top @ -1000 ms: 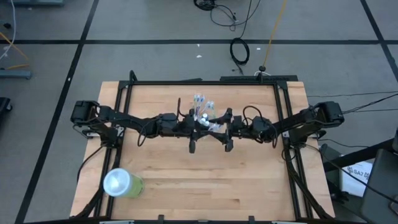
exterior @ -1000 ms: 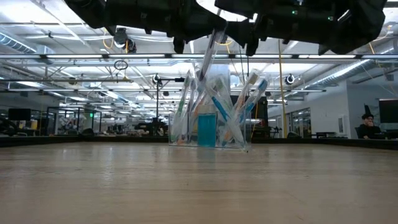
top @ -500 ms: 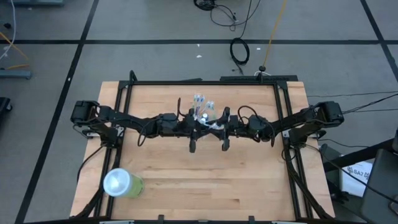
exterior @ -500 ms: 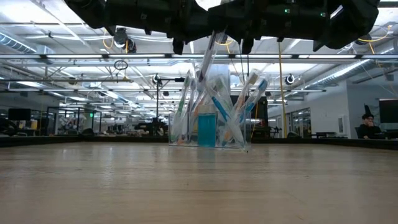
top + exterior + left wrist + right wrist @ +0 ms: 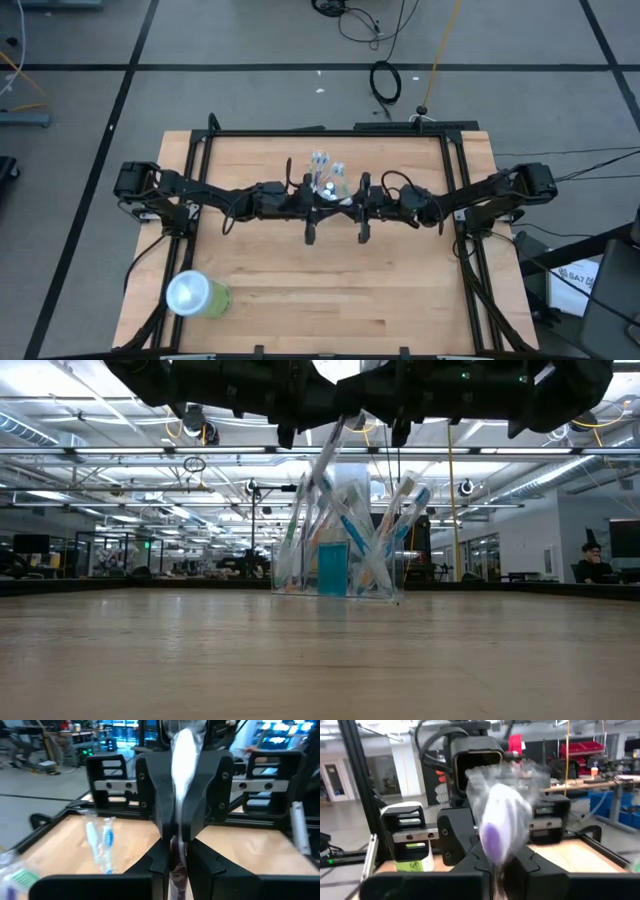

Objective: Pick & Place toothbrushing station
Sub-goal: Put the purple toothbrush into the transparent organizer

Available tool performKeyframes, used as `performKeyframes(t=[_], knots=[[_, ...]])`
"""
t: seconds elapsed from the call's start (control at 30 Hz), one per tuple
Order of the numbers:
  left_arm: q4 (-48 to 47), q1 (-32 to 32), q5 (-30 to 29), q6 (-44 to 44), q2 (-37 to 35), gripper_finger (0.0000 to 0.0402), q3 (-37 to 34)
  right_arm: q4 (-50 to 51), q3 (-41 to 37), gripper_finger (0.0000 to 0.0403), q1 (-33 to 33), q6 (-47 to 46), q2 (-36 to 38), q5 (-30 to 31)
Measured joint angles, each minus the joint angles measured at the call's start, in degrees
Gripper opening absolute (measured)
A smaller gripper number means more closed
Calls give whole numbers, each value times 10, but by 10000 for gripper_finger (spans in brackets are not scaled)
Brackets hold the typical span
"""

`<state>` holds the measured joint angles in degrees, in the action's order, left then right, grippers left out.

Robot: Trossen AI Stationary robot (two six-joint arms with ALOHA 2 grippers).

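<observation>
Clear plastic cup point(image 5: 335, 565) stands upright at mid-tabletop point(image 5: 330, 290), toward the far side. It is crammed with wrapped toothbrushes point(image 5: 345, 520), blue, green and white, fanning out above the rim; something solid blue point(image 5: 332, 568) sits low in the middle. From above, the pale brush heads point(image 5: 325, 172) show between the two arms.

Lime-green tumbler point(image 5: 198, 295) with a pale round top lies near the front left corner of the tabletop, well apart from the cup. Contents not visible.

Left gripper point(image 5: 312, 193) sits just left of the cup; in its wrist view the fingers are clamped on a slim wrapped toothbrush point(image 5: 184, 765) that rises between them. Right gripper point(image 5: 357, 195) sits just right of the cup; its fingers are pressed together around a wrapped brush with a purple patch point(image 5: 501, 827).

Change against the earlier pictures: the right gripper was spread wide a second ago and is now drawn in on its brush; the right arm has moved slightly toward the cup. Left arm, cup and tumbler unchanged.

Writing: a green-printed white label point(image 5: 414, 865) shows behind the right gripper, too blurred to read. A white box point(image 5: 572, 274) on the floor off the right edge carries print, not legible.

A person point(image 5: 592, 565) sits in the room far right.
</observation>
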<state>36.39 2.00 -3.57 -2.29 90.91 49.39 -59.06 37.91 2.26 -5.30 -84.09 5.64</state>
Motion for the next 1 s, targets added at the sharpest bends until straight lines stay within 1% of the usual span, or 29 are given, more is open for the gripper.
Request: performKeyframes(t=[0.1,0.2,0.3,0.4,0.47,0.57,0.63,0.77,1.0], knots=[[-8,0,-28,10,0,60,0,51,0,9,0,0,27,3],[-16,0,-42,11,-1,92,0,89,0,14,-1,0,57,6],[-20,-1,-45,11,-1,132,0,158,0,11,-1,0,95,8],[-20,-1,-45,12,-1,171,0,240,-1,8,-1,0,137,37],[-23,-1,-46,17,-1,193,0,289,-1,8,-4,0,170,66],[-24,-1,-46,20,-1,213,0,356,-1,9,-9,19,215,112],[-24,-1,-46,20,-1,221,0,393,-1,9,-15,18,235,125],[-24,-1,-46,21,-1,225,0,450,-1,9,-26,-16,229,123],[-24,-9,-46,17,-1,225,0,424,-1,10,-36,-22,167,104]])
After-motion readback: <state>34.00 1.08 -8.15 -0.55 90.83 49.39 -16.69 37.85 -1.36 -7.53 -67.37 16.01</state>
